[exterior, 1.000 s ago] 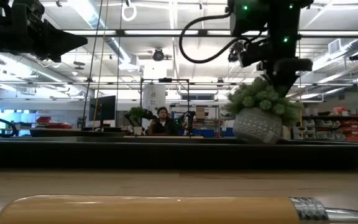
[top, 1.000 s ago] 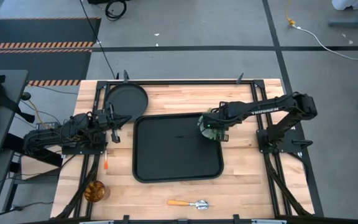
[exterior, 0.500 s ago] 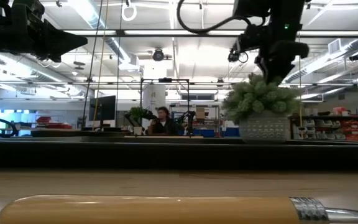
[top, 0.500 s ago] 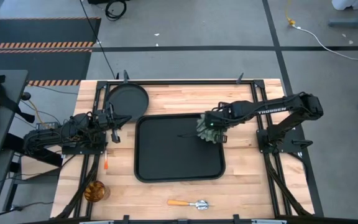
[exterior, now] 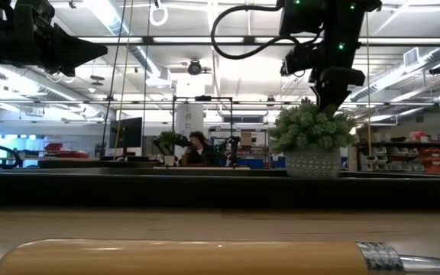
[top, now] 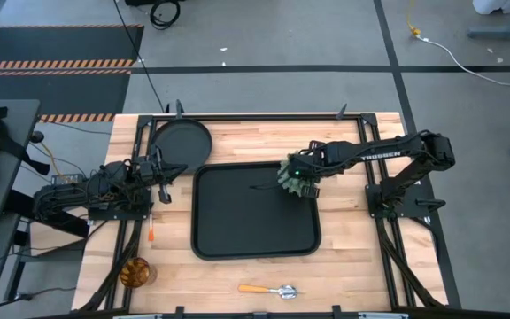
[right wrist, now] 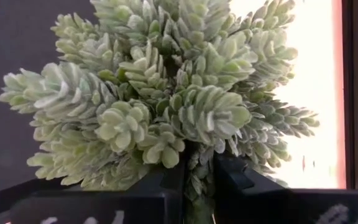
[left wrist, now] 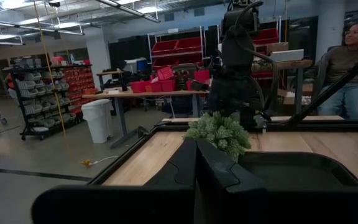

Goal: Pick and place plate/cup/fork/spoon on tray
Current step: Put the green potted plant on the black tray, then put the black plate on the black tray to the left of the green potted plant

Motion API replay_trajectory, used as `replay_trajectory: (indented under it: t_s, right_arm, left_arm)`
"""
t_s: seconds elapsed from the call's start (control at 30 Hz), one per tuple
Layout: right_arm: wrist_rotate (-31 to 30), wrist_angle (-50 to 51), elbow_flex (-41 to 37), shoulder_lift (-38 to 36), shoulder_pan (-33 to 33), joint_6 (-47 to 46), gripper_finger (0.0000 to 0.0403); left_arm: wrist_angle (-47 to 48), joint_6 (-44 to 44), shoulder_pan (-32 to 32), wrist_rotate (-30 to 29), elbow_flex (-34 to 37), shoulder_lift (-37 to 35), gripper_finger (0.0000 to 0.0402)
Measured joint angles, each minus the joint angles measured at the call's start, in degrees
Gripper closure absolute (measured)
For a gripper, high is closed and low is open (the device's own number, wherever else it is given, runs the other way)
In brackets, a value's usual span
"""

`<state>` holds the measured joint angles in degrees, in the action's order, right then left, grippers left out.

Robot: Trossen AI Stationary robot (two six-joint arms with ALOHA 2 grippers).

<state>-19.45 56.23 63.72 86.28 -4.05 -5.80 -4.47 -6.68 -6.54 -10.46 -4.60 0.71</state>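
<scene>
The black tray (top: 237,213) lies mid-table. The round black plate (top: 181,139) rests flat at the far left. The amber cup (top: 135,272) stands at the near left. The red-orange fork (top: 151,232) lies left of the tray. The spoon (top: 271,290) lies near the front edge. My right gripper (top: 299,171) is shut on a small green potted plant (top: 294,179) over the tray's far right corner. My left gripper (top: 161,174) is shut and empty, left of the tray. My right gripper pinches the plant's leafy top (right wrist: 194,163) between its two fingers (right wrist: 235,180), coming from above and pointing down. The white pot (exterior: 312,162) stands upright below the leaves on the tray's far right corner. The tray's rim hides its base.
The spoon's handle (exterior: 182,256) fills the low view's foreground. Bare wood lies right of the tray (top: 339,221) and along the front edge. A person (left wrist: 347,62) stands beyond the table.
My right gripper has carried the plant a little toward the table's far edge, over the tray's far right corner. The pot, tilted a second ago, now stands upright on the tray.
</scene>
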Motion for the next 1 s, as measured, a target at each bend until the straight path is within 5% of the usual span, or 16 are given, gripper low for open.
replay_trajectory:
  t_s: [0.67,1.0]
  right_arm:
    - [-5.39,-1.59,0.02,-0.72,0.44,-3.54,0.0267]
    - [-2.99,-2.65,0.04,-9.68,5.64,-6.27,0.0266]
  left_arm:
    - [0.02,0.0,0.0,0.02,0.0,0.02,0.039]
    - [0.0,-0.02,0.02,0.0,0.0,0.02,0.039]
